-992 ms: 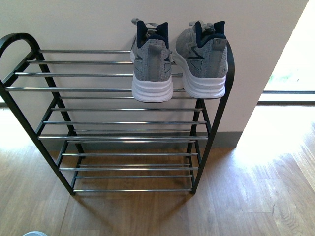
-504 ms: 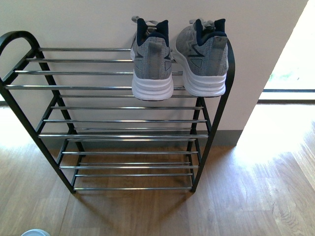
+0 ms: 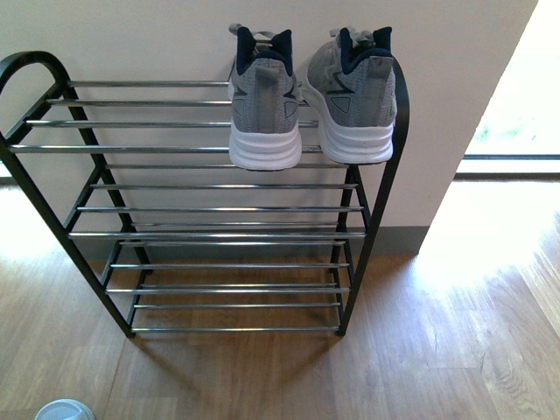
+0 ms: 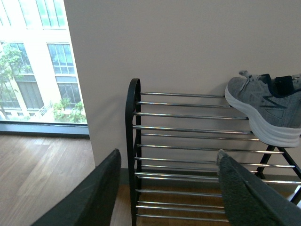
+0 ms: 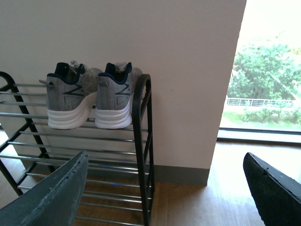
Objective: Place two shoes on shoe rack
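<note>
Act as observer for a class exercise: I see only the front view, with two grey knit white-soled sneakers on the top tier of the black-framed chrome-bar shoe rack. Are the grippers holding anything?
Observer: The left gripper is open and empty, facing the black-framed chrome-bar shoe rack.
Operator: And the right?
Observer: The right gripper is open and empty too.
Operator: What lies past the rack's left end?
Observer: A tall glass window showing buildings outside.
</note>
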Controlling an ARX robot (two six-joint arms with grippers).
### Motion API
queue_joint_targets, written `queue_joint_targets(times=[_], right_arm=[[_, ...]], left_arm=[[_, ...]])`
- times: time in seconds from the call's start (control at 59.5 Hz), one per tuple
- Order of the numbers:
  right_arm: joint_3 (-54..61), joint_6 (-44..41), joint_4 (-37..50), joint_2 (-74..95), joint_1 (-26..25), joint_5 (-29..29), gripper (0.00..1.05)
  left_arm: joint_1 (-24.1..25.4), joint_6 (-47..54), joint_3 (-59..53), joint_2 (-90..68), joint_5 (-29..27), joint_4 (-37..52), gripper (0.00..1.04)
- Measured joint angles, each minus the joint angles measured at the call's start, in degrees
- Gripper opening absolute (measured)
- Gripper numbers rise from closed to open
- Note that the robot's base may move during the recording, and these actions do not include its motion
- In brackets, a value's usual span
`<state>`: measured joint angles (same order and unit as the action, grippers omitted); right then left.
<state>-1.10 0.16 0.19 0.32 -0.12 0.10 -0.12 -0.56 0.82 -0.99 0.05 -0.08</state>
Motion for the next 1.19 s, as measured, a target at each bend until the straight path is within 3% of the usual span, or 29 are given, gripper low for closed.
queue_joint_targets(times=[0.202, 1.193], right_arm=[[0.00, 0.00, -0.04, -0.02, 0.02, -0.28, 0.96], [0.00, 0.00, -0.11, -0.04, 0.02, 0.09, 0.96]], left_arm=[[-0.02, 0.07, 0.00, 0.00, -0.37, 0.00, 0.97], [-0.02, 0.13, 0.00, 0.00, -0.04, 0.00, 0.95]])
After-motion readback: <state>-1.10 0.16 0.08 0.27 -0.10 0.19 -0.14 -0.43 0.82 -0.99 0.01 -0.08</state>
